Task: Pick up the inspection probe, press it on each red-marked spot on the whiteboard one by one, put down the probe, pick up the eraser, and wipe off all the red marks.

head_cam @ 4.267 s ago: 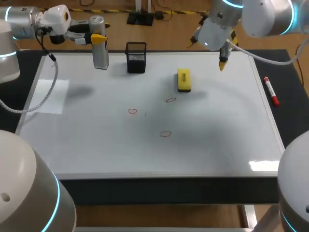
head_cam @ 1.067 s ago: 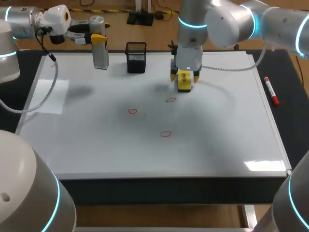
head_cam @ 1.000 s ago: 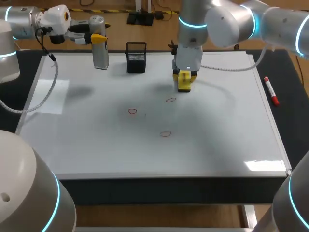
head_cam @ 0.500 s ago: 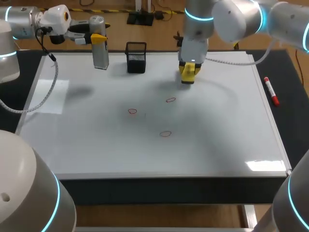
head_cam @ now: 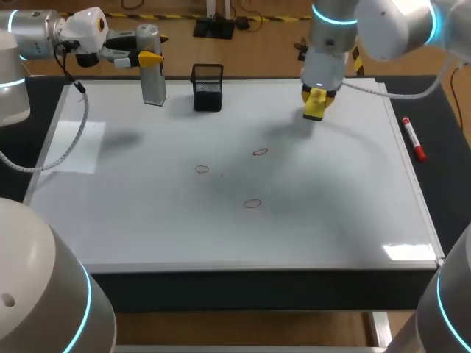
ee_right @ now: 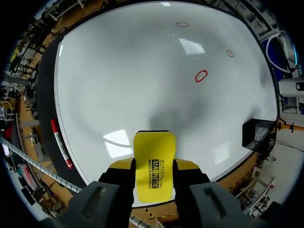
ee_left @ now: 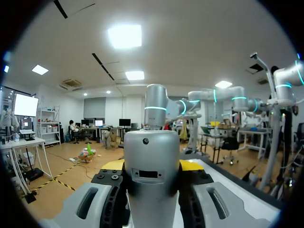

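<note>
Right pincer (ee_right: 155, 167) is clamped on the yellow eraser (ee_right: 154, 147), one finger on each long side. It holds the eraser above the far right part of the whiteboard (head_cam: 331, 213), apart from the surface as far as the shadow suggests.

Left pincer (ee_left: 152, 166) is closed around the silver probe (ee_left: 151, 156), upright at the board's far left corner. Whether its base rests on the board cannot be told.

Three red marks (head_cam: 202, 170) show near the middle of the board, all unwiped; the nearest to the eraser is well apart from it. A black mesh basket (head_cam: 207, 87) stands at the far edge, and a red marker (head_cam: 413, 138) lies on the dark desk (head_cam: 450, 173) just right of the board.

Judging by this, the eraser is picked up and wiping is all that remains, though the probe has not been put down. Whether the spots were pressed is not visible.
</note>
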Robot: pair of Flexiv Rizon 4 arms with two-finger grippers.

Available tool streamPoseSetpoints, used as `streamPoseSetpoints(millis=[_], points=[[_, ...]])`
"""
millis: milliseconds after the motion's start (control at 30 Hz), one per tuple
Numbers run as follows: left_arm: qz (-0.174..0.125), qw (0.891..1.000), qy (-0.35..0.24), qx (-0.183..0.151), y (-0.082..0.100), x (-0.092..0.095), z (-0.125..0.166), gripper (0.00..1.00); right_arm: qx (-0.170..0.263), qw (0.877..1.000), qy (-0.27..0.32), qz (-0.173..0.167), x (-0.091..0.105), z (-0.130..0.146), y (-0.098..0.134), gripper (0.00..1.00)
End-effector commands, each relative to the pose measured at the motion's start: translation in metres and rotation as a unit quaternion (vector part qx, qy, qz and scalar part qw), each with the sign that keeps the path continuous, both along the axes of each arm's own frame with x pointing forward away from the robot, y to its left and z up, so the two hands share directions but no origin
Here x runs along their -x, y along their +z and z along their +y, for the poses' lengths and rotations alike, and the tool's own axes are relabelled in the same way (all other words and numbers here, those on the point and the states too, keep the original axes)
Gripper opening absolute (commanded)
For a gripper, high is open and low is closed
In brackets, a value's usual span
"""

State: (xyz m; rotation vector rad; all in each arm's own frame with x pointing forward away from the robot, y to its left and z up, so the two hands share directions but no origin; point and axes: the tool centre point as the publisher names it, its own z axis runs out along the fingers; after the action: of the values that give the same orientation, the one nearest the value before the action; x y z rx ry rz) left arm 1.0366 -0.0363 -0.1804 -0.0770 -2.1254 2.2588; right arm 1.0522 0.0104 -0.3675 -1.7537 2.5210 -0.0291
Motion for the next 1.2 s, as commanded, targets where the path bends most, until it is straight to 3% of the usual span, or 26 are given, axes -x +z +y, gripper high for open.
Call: streamPoseSetpoints(millis=[33,533,1200], points=[[0.000,1.000,0.000,-0.001,0.001,0.000,0.000,0.00,0.000,1.000,-0.012,-0.008,0.014,-0.025,0.005,0.00],[0.000,1.000,0.000,-0.001,0.001,0.000,0.000,0.00,0.011,0.998,-0.068,-0.001,0.038,-0.071,0.002,0.00],[0.000,1.000,0.000,-0.001,0.001,0.000,0.000,0.00,0.009,0.996,-0.083,0.008,0.044,-0.073,-0.001,0.00]])
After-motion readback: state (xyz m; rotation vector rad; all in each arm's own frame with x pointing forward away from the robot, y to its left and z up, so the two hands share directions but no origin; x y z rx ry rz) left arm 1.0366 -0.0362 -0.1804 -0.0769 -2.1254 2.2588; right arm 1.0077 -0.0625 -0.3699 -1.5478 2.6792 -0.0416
